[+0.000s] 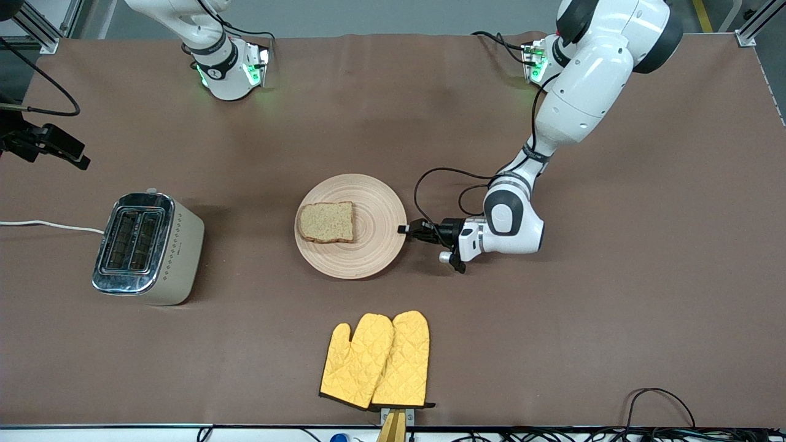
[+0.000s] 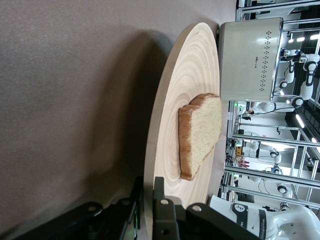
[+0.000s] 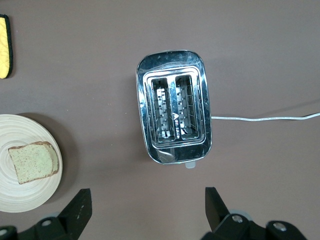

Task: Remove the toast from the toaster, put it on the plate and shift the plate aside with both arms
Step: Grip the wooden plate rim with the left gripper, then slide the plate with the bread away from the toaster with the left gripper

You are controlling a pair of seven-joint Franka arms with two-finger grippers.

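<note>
The toast (image 1: 326, 222) lies flat on the round wooden plate (image 1: 368, 245), on the part toward the toaster. My left gripper (image 1: 405, 229) is low at the plate's rim, at the left arm's end, and shut on that rim. In the left wrist view the plate's edge (image 2: 150, 165) runs between the two black fingers (image 2: 160, 187), with the toast (image 2: 200, 132) farther along the plate. My right gripper (image 3: 147, 200) is open and holds nothing. It hangs high over the table beside the toaster (image 3: 174, 120), with the plate (image 3: 20, 195) and toast (image 3: 34, 162) at the side.
A chrome two-slot toaster (image 1: 147, 245) stands toward the right arm's end, its white cord (image 1: 49, 225) trailing off the table. A pair of yellow oven mitts (image 1: 377, 359) lies nearer the front camera than the plate. Brown cloth covers the table.
</note>
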